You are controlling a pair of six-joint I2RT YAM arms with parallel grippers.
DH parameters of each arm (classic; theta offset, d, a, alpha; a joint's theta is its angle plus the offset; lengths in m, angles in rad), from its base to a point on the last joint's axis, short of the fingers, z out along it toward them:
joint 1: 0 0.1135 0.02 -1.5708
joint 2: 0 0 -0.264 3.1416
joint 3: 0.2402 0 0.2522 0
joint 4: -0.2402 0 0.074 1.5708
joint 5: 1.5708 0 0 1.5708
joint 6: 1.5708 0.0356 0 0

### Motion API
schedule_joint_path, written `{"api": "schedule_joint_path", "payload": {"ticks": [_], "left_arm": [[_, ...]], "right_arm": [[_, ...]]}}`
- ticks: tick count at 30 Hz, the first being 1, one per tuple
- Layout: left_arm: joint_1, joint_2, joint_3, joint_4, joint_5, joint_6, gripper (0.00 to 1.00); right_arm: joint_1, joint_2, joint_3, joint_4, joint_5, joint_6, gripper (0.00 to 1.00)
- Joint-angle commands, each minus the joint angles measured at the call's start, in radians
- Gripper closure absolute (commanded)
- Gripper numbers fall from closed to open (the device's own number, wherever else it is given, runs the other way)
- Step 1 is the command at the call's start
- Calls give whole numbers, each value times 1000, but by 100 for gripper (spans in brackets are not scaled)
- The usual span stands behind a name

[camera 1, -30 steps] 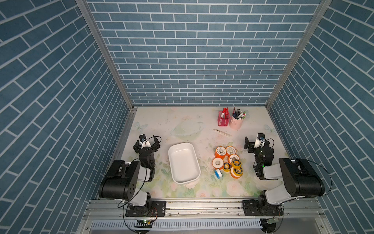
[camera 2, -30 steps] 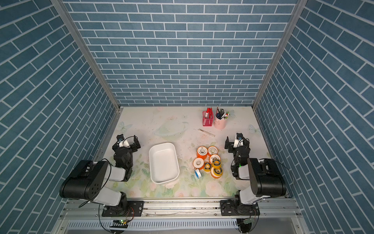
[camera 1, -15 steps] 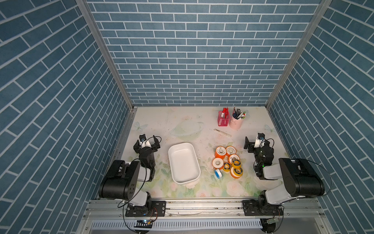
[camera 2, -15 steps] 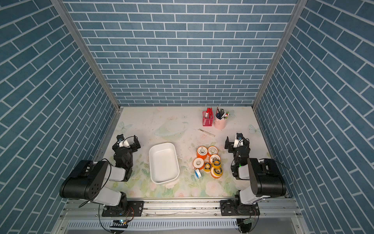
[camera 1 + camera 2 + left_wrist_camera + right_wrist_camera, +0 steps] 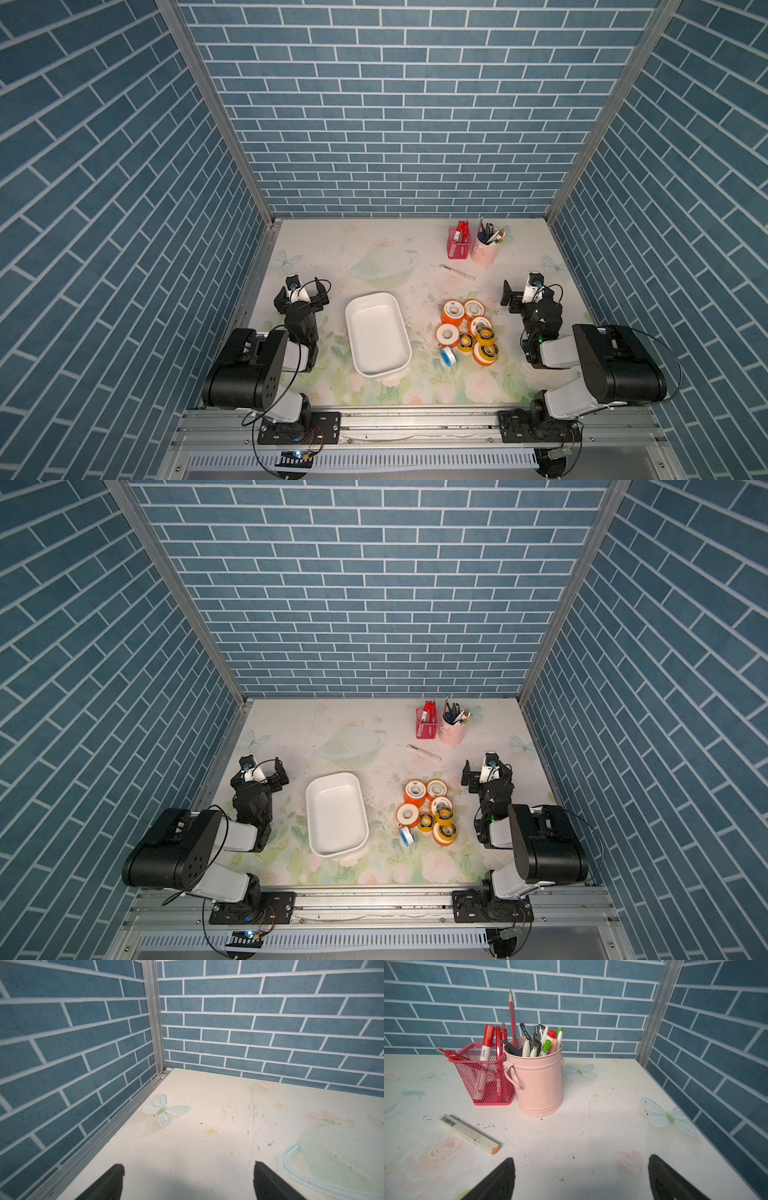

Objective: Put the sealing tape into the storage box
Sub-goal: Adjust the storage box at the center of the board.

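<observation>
Your left end effector (image 5: 188, 1167) and right end effector (image 5: 581, 1161) both stand wide, holding nothing. The sealing tape (image 5: 478, 325) sits clustered on the counter (image 5: 374, 249), near the storage box (image 5: 376, 332).

Table (image 5: 374, 249): pale floral-print top, scuffed. Storage box (image 5: 376, 332) flat on it, between left gripper (image 5: 301, 296) and right gripper (image 5: 532, 293), nearer left. Sealing tape (image 5: 453, 312) clustered just inboard of right gripper, blue spool (image 5: 447, 354) on box side. Marker (image 5: 467, 1132) lying ahead of right gripper. Red mesh basket (image 5: 483, 1076) and pink cup (image 5: 537, 1084) upright beyond it, side by side.
</observation>
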Motion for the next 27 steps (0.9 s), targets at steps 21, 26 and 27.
{"api": "schedule_joint_path", "payload": {"ticks": [21, 26, 27], "left_arm": [[-29, -462, 632, -1493, 353, -443, 0], [-34, -600, 540, -1575, 458, -426, 0], [-34, -627, 526, -1593, 464, -416, 0]], "right_arm": [[44, -771, 243, -1028, 3, 311, 13], [50, -881, 207, -1143, -49, 331, 16], [51, -892, 194, -1150, -56, 332, 16]]}}
